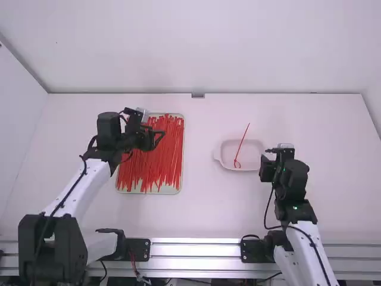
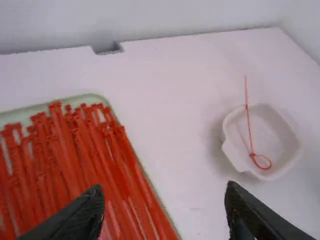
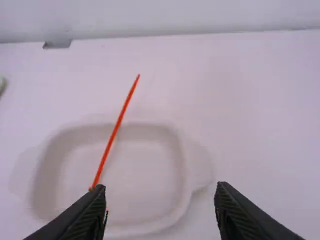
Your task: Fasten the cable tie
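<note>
Overhead, the white table (image 1: 309, 119) carries one tray (image 1: 182, 149) heaped with loose ties (image 1: 155, 158), all red and too many to count, and one white dish (image 1: 257, 145) well apart on the right. The left gripper (image 1: 157, 137) hangs over the tray's far end. The right gripper (image 1: 266, 170) sits just beside the dish's right handle. One fastened cable tie (image 1: 242, 143) lies in the dish with its loop on the near side. Its tail slants away and to the right, past the far rim and over the table. A grey tab (image 1: 197, 95) marks the table's far edge.

From the left wrist, the left gripper (image 2: 165, 215) is spread wide with nothing held, above the loose ties (image 2: 65, 150) and the tray (image 2: 75, 99). Nothing stands between it and the dish (image 2: 292, 145) or the fastened cable tie (image 2: 248, 130).

From the right wrist, the right gripper (image 3: 160, 220) is likewise parted and empty. The dish (image 3: 190, 160) lies just ahead, and the fastened cable tie (image 3: 116, 127) points out over its rim.
</note>
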Controlling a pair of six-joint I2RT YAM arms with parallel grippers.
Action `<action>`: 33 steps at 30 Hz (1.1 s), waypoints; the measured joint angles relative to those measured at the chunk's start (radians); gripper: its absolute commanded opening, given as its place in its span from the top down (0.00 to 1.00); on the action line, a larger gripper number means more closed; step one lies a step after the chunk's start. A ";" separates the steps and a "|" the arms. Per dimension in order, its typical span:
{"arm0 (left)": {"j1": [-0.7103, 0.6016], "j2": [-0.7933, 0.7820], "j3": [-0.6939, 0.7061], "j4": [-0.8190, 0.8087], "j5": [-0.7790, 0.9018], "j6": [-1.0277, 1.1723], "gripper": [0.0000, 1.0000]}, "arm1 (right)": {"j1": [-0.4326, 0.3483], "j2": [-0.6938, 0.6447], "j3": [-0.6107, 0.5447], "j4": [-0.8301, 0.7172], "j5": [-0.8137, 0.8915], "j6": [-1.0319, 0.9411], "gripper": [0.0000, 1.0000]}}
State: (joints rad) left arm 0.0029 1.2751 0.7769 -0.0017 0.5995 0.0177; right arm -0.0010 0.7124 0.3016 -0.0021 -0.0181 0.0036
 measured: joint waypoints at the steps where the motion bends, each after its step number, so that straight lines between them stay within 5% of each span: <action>1: 0.000 -0.024 -0.024 0.000 -0.022 -0.003 0.45 | 0.000 -0.026 -0.027 -0.001 0.002 -0.001 0.52; 13: 0.000 -0.315 -0.309 0.000 -0.291 -0.019 0.74 | 0.000 -0.301 -0.291 0.006 0.012 -0.005 0.78; 25: 0.000 -0.584 -0.573 0.000 -0.541 -0.019 1.00 | 0.000 -0.510 -0.291 0.009 0.016 -0.008 0.98; 33: 0.000 -0.753 -0.737 0.000 -0.586 -0.019 1.00 | 0.000 -0.620 -0.291 0.010 0.014 -0.006 1.00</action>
State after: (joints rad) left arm 0.0029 0.5217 0.0399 -0.0017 0.0132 -0.0010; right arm -0.0010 0.0929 0.0101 0.0074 -0.0044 -0.0025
